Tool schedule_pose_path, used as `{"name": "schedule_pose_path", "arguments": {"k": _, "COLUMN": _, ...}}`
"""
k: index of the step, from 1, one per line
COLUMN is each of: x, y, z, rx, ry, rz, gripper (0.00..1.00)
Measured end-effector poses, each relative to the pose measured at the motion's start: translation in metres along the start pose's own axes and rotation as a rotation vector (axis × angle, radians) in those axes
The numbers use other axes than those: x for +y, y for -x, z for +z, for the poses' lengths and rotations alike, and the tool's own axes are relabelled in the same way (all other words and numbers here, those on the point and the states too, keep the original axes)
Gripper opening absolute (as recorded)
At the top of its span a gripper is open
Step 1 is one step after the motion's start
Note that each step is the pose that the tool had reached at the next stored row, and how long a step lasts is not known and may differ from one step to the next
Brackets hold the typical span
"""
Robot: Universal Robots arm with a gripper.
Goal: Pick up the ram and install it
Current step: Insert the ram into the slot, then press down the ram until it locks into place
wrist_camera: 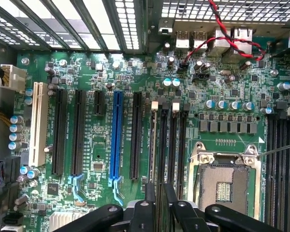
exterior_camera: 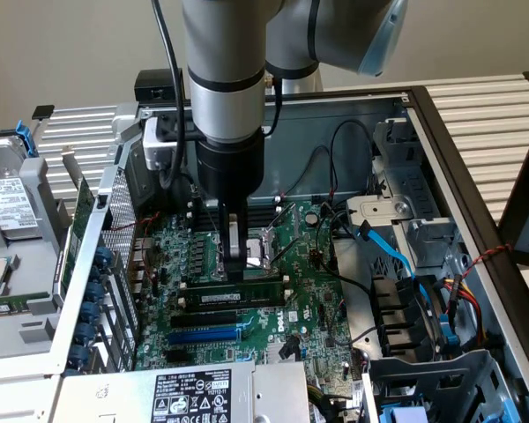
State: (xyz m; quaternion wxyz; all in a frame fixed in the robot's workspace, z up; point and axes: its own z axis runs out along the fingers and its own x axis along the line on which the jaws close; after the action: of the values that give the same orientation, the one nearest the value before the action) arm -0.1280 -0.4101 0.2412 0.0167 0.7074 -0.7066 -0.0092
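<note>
End effector (exterior_camera: 235, 264) is down inside the open PC case, fingers pressed close together, just by the top edge of the ram (exterior_camera: 238, 291) near its middle. Ram lies lengthwise across the motherboard (exterior_camera: 309, 291), just near side of the CPU socket (exterior_camera: 263, 242), standing on edge over a black memory slot; can't tell if it's fully seated. In the wrist view the thin stick runs toward the left finger, w/ the blue expansion slot (wrist_camera: 117, 135) off to one side.

Handling, as a judgement: ram is light, stiff, thin and fragile. Grip by the long edges at mid-length, not on chips or contacts. Pressure should go straight down; tilt could bend it or the slot.
</note>
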Motion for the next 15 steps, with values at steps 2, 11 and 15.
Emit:
{"name": "schedule_pose_path", "arguments": {"k": 2, "x": 0.0001, "y": 0.0, "z": -0.0019, "rx": 0.0001, "ry": 0.0018, "rz": 0.0, "gripper": 0.22}}
{"name": "schedule_pose_path", "arguments": {"k": 11, "x": 0.0002, "y": -0.0001, "z": -0.0057, "rx": 0.0007, "ry": 0.0024, "rz": 0.0, "gripper": 0.22}}
{"name": "schedule_pose_path", "arguments": {"k": 15, "x": 0.0002, "y": -0.0001, "z": -0.0057, "rx": 0.0007, "ry": 0.0026, "rz": 0.0, "gripper": 0.22}}
